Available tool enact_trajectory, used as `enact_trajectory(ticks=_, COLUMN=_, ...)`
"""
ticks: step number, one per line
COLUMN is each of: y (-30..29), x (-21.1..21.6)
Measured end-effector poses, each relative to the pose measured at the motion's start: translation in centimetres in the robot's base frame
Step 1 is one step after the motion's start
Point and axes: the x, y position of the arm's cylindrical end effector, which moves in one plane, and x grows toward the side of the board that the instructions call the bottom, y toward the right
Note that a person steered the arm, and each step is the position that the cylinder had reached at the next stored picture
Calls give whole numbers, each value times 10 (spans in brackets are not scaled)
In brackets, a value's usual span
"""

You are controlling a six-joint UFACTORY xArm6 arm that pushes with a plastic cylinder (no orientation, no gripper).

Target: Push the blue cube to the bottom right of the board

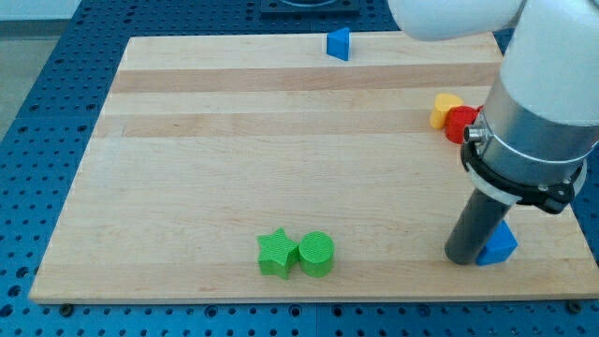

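Observation:
A blue block (499,245), the cube as far as its shape shows, lies near the board's bottom right corner. My rod hides its left side. My tip (465,260) rests on the board at the block's left edge and appears to touch it. A second blue block (338,43), wedge-like, sits at the board's top edge, right of centre.
The wooden board (281,140) lies on a blue perforated table. A green star (277,253) and a green cylinder (316,254) touch each other near the bottom edge. A yellow block (445,109) and a red block (459,124) sit together at the right, partly behind the arm.

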Motion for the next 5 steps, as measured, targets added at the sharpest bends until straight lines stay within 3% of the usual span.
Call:
enact_trajectory(ticks=4, y=9, x=0)
enact_trajectory(ticks=5, y=-33, x=-7)
